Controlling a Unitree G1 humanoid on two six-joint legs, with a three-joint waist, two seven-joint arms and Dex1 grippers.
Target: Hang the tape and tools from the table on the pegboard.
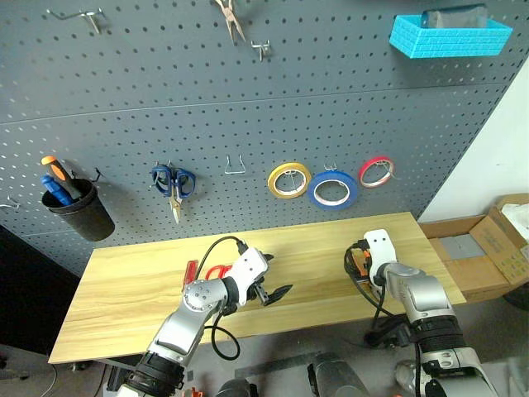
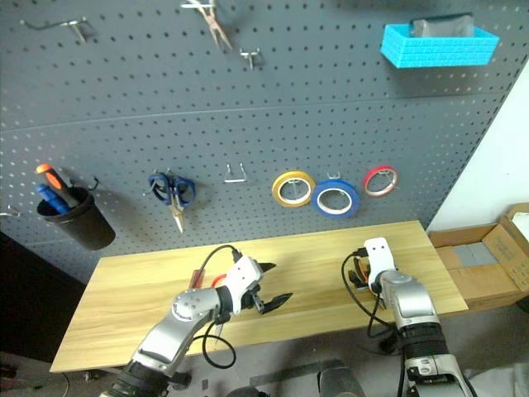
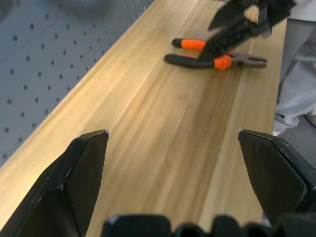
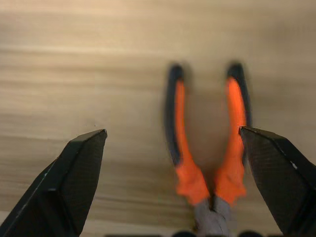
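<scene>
Left gripper (image 1: 277,292) hangs low over the desk (image 1: 124,289) mid-span, jaws wide apart, nothing between them. Right gripper (image 4: 173,148) is over the desk's right end, pointing down, jaws also wide apart and empty.

Pliers (image 4: 207,148) lie flat on the desk directly under the right gripper, between its two fingers but not touched; orange-and-black handles spread, pointing away from the wrist, metal nose toward it. In the left wrist view the same pliers (image 3: 217,57) sit further along the desk with the right gripper just above them.

Red scissors (image 1: 217,271) lie on the desk just behind the left arm, mostly hidden by it. Red screwdriver (image 1: 190,274) lies beside them, on the left.

Blue tape (image 1: 332,189) hangs on the pegboard (image 1: 248,107), between the yellow roll (image 1: 288,179) and the red roll (image 1: 376,171), overlapping the yellow one's edge. Blue scissors (image 1: 173,186) hang left of a bare hook (image 1: 235,165). Black cup (image 1: 78,208) at far left holds orange and blue screwdrivers. Another pair of pliers (image 1: 231,18) hangs near the top, blue bin (image 1: 450,35) top right.
</scene>
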